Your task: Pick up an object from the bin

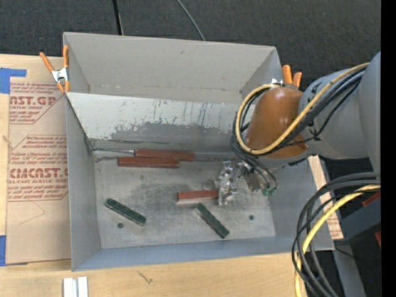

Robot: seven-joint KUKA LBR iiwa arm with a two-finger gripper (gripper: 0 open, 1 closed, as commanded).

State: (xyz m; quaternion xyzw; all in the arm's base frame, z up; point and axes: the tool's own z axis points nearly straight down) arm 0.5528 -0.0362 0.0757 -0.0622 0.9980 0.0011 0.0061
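A grey metal bin (162, 67) seen from above, with a robot arm (346, 113) reaching in from the right. The arm's wrist carries a rounded orange cover (276, 121) looped with yellow and black cables (247, 107). Below it the metal gripper (226, 193) hangs low over the bin floor, right of centre, at the right end of a short reddish-brown bar (195, 196) that lies flat and nearly level. The gripper appears to touch or sit just above that end; whether the claw is open, closed or gripping the bar cannot be told. Just in front of the gripper lies a dark green bar (213, 221), set diagonally. A second dark green bar (125, 211) lies well apart at the front left. Along the back of the floor two longer reddish-brown bars (154, 159) lie side by side, partly overlapping.
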